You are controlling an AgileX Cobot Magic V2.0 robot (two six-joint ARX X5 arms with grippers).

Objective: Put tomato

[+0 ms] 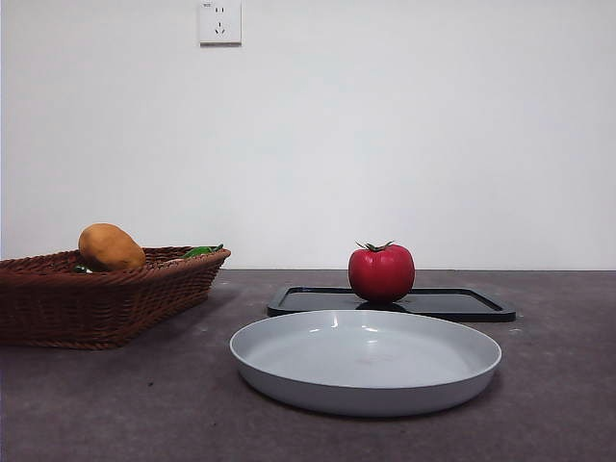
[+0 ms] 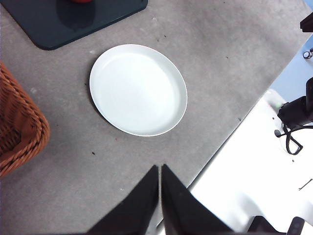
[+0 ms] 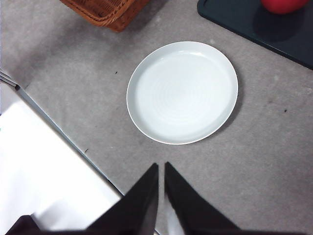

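Observation:
The red tomato (image 1: pixel 381 272) with a green stem stands upright on a flat black tray (image 1: pixel 452 304) behind a round grey plate (image 1: pixel 366 360). The right wrist view shows part of the tomato (image 3: pixel 283 5) at the picture's edge, on the tray (image 3: pixel 274 29), beyond the plate (image 3: pixel 182 92). The left wrist view shows the plate (image 2: pixel 138 89), the tray (image 2: pixel 68 22) and a sliver of the tomato (image 2: pixel 81 1). My left gripper (image 2: pixel 160 169) and right gripper (image 3: pixel 161 167) are both shut and empty, high above the table's near edge, away from the tomato.
A brown wicker basket (image 1: pixel 96 298) stands at the left with an orange-tan oval potato-like item (image 1: pixel 111 247) and some green leaves in it. It also shows in the left wrist view (image 2: pixel 17 127) and the right wrist view (image 3: pixel 105 11). A wall socket (image 1: pixel 219 21) is on the white wall.

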